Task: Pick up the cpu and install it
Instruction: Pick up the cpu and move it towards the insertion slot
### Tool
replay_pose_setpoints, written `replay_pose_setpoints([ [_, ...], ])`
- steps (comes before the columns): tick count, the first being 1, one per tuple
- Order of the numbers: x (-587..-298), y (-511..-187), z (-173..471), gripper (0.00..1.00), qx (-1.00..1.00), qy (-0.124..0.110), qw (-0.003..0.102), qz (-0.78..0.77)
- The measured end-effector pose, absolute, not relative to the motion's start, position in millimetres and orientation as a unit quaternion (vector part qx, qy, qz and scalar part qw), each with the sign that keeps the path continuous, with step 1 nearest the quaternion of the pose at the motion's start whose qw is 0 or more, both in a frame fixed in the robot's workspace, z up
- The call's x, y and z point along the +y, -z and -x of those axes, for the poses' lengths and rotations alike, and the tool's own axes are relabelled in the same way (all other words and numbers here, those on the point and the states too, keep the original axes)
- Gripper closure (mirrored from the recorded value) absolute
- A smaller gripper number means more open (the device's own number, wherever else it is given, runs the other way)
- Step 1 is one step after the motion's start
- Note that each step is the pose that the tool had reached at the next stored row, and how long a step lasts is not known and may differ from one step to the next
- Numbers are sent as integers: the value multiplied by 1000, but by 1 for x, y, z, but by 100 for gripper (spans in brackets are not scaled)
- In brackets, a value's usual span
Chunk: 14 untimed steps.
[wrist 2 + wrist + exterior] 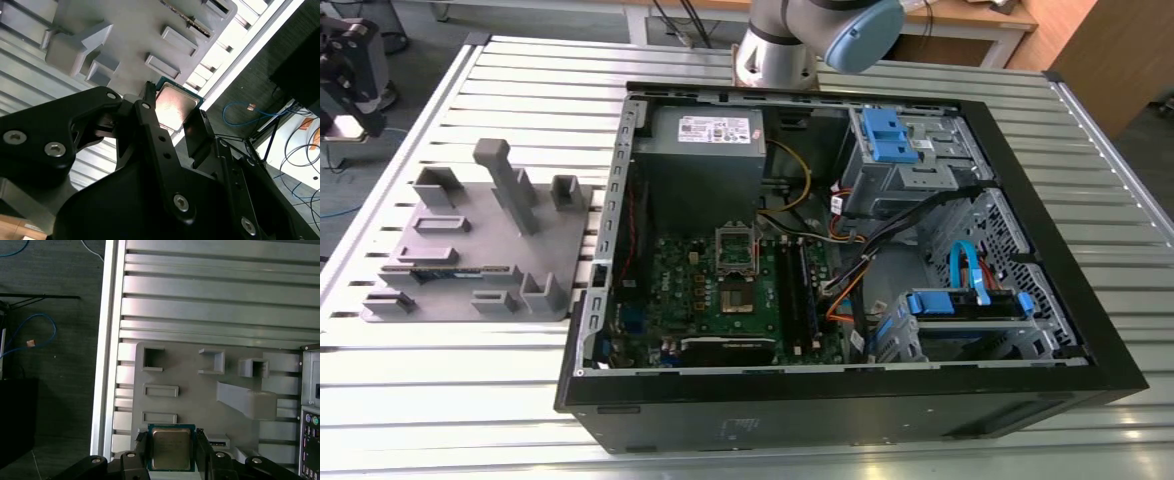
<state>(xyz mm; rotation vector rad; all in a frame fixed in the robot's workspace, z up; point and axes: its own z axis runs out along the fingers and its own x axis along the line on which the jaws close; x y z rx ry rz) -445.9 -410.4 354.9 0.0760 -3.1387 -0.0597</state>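
Currently, the hand (172,442) is pinching the cpu (171,452) by 2 opposite edges, holding it over one edge of the grey fixture plate (200,400) on the slatted surface (200,305). The pick-up step is, in my judgement, finishing. Installation is calling for a level chip, squared to the open socket (738,297) inside the computer case (1067,300).

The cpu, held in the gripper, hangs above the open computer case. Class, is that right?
Not quite. The cpu is held in the gripper, but it hangs above the edge of the grey fixture plate, not above the open computer case. The first wrist view shows this.
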Motion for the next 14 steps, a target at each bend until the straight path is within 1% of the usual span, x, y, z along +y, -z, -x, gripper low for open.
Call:
replay_pose_setpoints([
  [14, -410, -355, 440, 53, -1000, 19, 1, -24],
])
